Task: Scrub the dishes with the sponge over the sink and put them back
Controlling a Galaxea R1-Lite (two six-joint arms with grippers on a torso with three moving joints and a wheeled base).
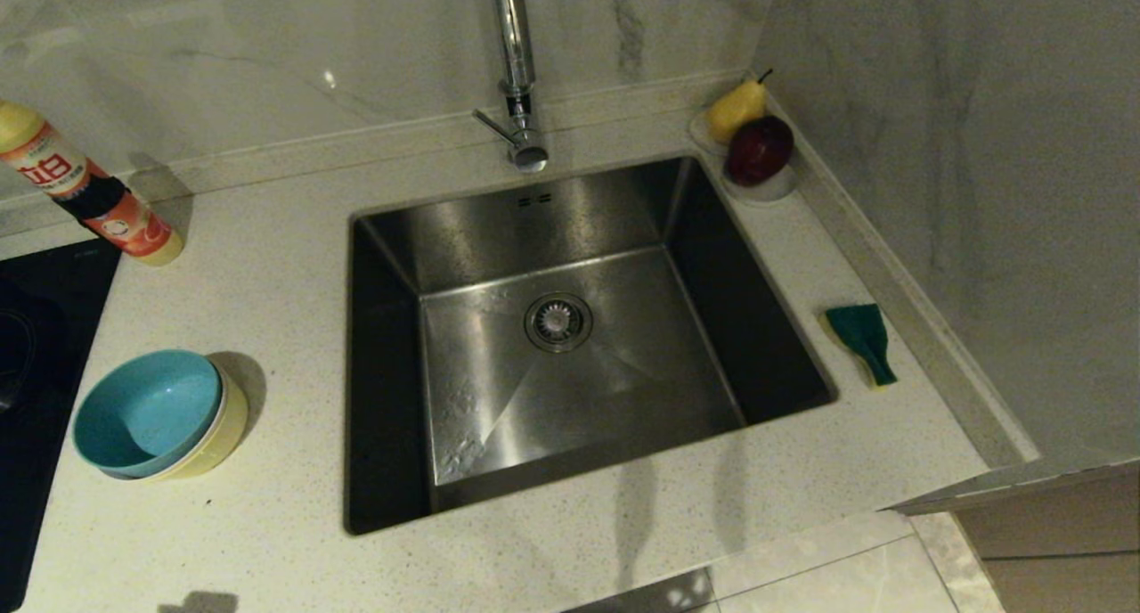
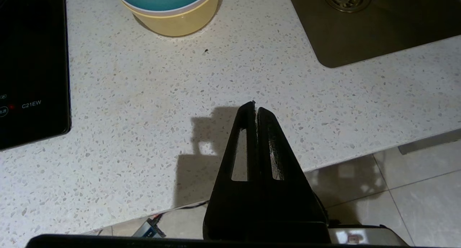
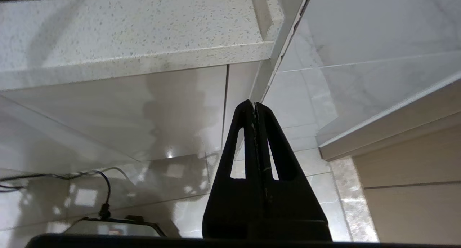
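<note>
Hanging over the counter's front edge, the left gripper (image 2: 256,107) has its black fingers pressed together on nothing, above bare speckled stone with floor tiles showing below the lip. The right gripper (image 3: 254,105) is likewise closed and empty, off the counter's right front corner, over floor tiles beside a marble wall panel.

In the head view neither gripper shows. The sink (image 1: 570,346), a square brushed-steel basin with a round drain strainer, fills the centre. At about 8 o'clock from it stands the stack of bowls (image 1: 160,417): smooth round plastic, light blue nested above yellow. At about 3 o'clock, near the raised wall kerb, lies the sponge (image 1: 862,339), green scouring face up, yellow foam edge showing. Open counter (image 1: 285,265) separates bowls and basin; a black cooktop (image 1: 36,328) borders the left edge.
</note>
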